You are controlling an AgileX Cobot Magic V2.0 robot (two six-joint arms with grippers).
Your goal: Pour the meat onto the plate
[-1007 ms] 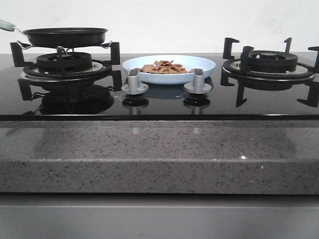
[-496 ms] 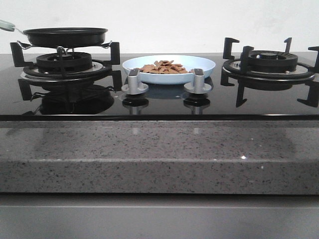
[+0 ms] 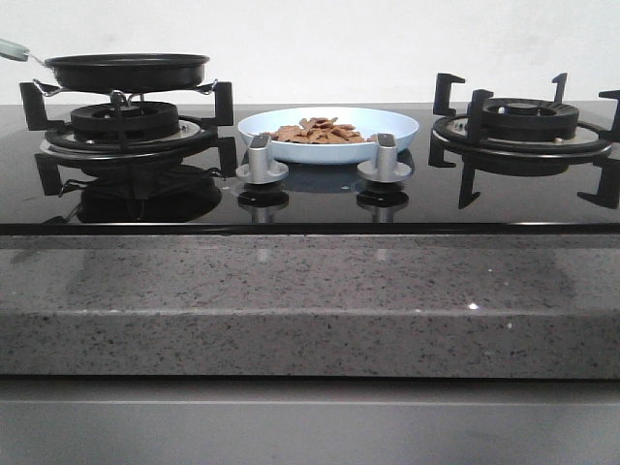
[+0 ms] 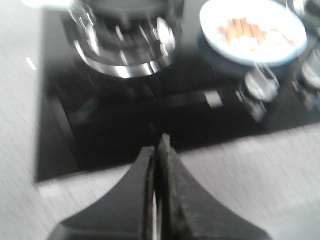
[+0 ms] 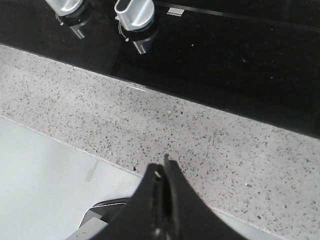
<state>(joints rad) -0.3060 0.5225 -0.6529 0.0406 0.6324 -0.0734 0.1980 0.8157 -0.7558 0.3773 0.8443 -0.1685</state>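
meat: I see the reddish-brown chips [image 3: 318,130] already heaped on the plate, mostly on its left half in the front view; none are visible anywhere else

plate: the pale blue plate [image 3: 397,124] sits on the black glass hob [image 3: 310,208] between the two burners, just behind the two silver knobs [image 3: 262,160]

pan: the black frying pan [image 3: 126,70] rests level on the left burner's grate [image 3: 126,121]; I cannot see into it from this low angle

left gripper: my left gripper [image 4: 159,150] has its fingers pressed together with nothing between them; it hangs over the granite front edge [image 4: 260,155] of the counter, apart from the hob. The left wrist picture is blurred

right gripper: my right gripper [image 5: 162,172] is likewise closed and empty, over the speckled granite [image 5: 200,135], near the counter's front lip

key relation: from the left gripper the plate [image 4: 252,30] lies ahead and off to the right, the pan's burner straight ahead; the left arm is the nearer one to both. The right wrist view shows only knobs [image 5: 134,12], no plate

my judgement: the pour looks done, with both arms clear of the cookware; I'd say nothing is left to grasp
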